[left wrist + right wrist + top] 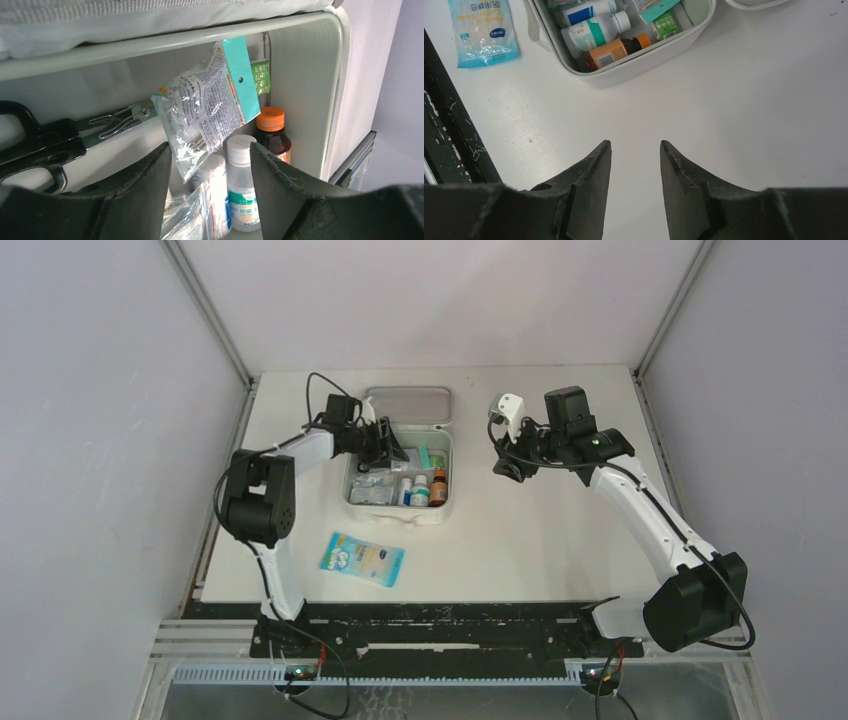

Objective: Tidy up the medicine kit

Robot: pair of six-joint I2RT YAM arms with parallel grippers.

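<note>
Closest in, the left gripper [210, 147] reaches into the kit [305, 75] with its two dark fingers spread. A clear packet [205, 110] with a teal header hangs tilted just past the fingertips, its lower corner dipping into the gap between them. I cannot tell whether either finger touches it. Left of that gripper, black-handled scissors [35, 145] lie along the kit's wall. Right of it lies a white bottle [241, 185], and behind that a brown bottle [272, 132] with an orange cap. A small green box [260, 76] sits above them in the corner.

The right gripper [635, 144] hovers well to the right of the kit, fingers parted, with nothing between them but bare table [734, 125].

The table is white and matt, walled by pale grey panels [100, 390] on three sides. A black rail [450, 625] runs along the near edge by both arm bases. A blue packet [362, 559] lies flat on the table, nearer than the left gripper and apart from the kit.

The kit is a white rounded-square case lying open under the left gripper. Its lid [408, 405] is laid back flat beyond that gripper, grey lining up. The tray's rim is pale green.
</note>
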